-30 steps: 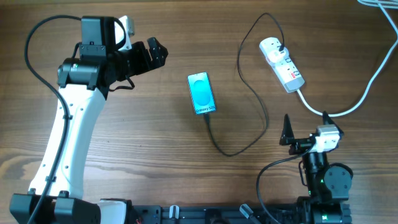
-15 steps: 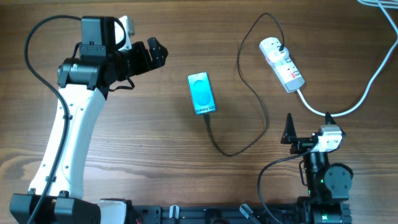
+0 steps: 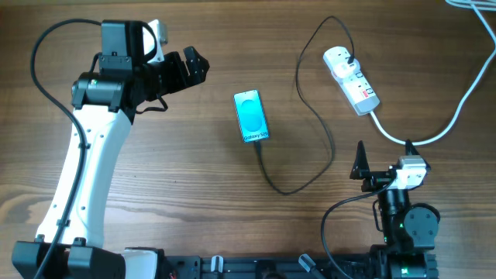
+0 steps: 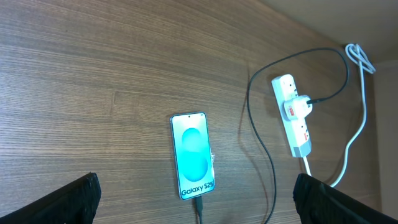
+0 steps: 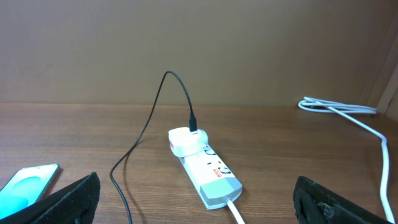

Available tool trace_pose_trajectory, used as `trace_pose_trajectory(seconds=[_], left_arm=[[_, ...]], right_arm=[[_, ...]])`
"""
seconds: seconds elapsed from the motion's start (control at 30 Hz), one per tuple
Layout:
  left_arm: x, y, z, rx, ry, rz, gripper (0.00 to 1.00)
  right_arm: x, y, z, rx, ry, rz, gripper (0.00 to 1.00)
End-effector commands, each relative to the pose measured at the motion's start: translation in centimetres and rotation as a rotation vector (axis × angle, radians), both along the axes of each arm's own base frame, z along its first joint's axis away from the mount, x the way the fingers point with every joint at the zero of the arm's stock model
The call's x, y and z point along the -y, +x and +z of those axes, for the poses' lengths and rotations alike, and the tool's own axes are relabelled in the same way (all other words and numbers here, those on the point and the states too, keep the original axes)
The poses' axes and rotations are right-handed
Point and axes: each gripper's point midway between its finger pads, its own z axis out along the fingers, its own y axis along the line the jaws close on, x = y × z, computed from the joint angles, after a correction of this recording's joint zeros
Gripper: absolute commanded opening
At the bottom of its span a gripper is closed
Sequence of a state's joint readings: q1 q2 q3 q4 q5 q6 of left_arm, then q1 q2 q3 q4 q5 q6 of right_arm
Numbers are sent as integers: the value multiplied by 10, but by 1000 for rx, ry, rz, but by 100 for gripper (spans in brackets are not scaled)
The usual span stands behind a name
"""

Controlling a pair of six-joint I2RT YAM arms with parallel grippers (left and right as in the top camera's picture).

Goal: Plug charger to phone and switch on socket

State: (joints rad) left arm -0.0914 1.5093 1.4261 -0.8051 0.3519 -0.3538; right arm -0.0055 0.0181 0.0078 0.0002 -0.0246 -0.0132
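- Took in the wooden table (image 3: 194,194) first, with all the task's things lying on it and neither arm touching any of them.
- Found the left gripper (image 3: 194,66) hovering to the left of the phone and well apart from it, fingers spread wide and holding nothing.
- Found the right gripper (image 3: 359,164) over the table's right side, on the robot's side of the socket, likewise spread wide and empty.
- Placed the socket (image 3: 353,80) at the far right, lying slanted, with the charger's mains end seated in it and a thick white cord (image 4: 362,121) leaving its near end.
- Could not tell from the red-marked switches whether on or off; judged the switching to be the step probably left.
- Placed the phone (image 3: 251,116) near the middle, lying flat, its screen lit teal.
- Traced the charger (image 3: 329,147) from the socket in a long loop to the phone's lower short edge.
- Judged its small plug (image 4: 199,203) already seated in the phone, so the first half looked done.
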Motion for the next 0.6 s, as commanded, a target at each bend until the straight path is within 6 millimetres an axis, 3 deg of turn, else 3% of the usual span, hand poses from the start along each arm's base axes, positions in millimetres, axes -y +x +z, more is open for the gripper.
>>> trace_pose_trajectory(seconds=[0.0,0.1,0.2,0.4,0.57], left_arm=[[-10,2,-3,13,64,24,100],[-22,-5,4,28,121,67,100],[-21,-22,12,105,199,-17,100],[-46,-72,-2,294,269,38,100],[-52,-116,-4,528,249,78,100]], right_arm=[[2,-1,3,15,-13,-10,100],[2,-1,3,15,-13,-10,100],[2,-1,3,15,-13,-10,100],[2,-1,3,15,-13,-11,100],[2,-1,3,15,-13,-10,100]])
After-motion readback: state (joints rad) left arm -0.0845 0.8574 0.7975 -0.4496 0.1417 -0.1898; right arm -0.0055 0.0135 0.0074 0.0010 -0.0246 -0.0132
